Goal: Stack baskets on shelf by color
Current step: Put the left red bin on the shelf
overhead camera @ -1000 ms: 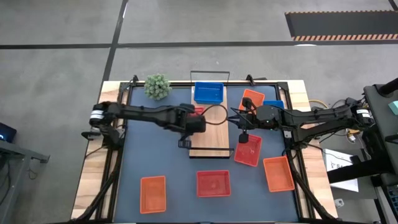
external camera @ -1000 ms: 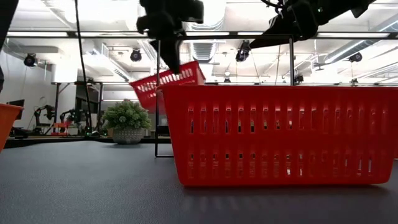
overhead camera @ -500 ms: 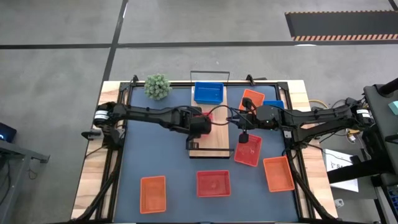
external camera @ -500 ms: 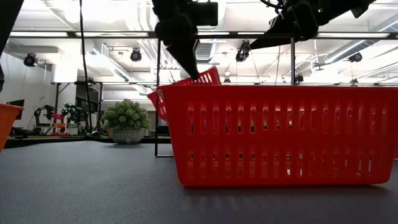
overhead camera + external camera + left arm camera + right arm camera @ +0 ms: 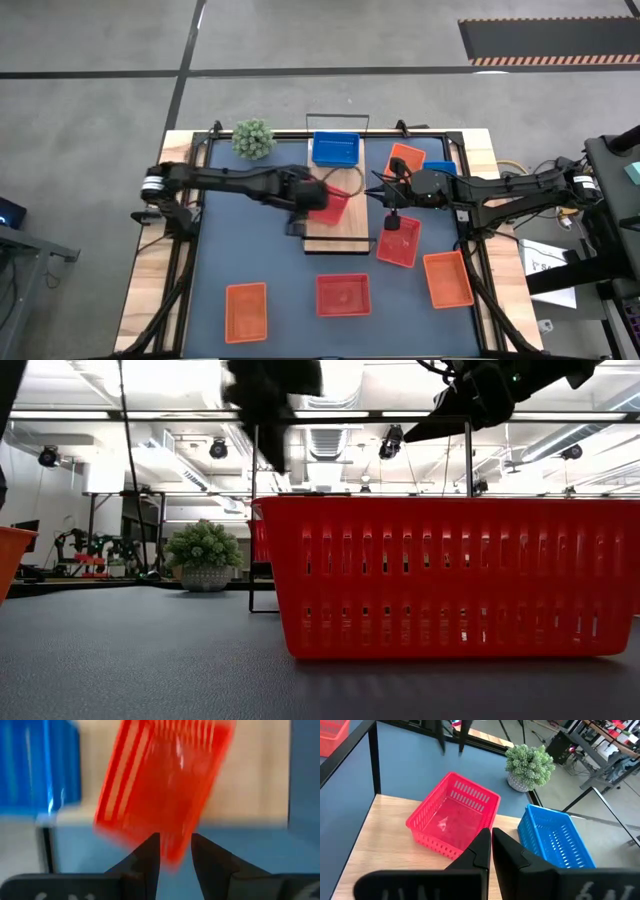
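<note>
The red basket sits on the light-wood shelf, skewed across the plank and standing free of both tools. A blue basket occupies the shelf's far end. The left tool hovers at the shelf's left edge, just beside the red basket; its fingers are spread with nothing between them. The right tool hangs over another red basket on the dark-blue counter mat, right of the shelf, fingers pressed together.
</note>
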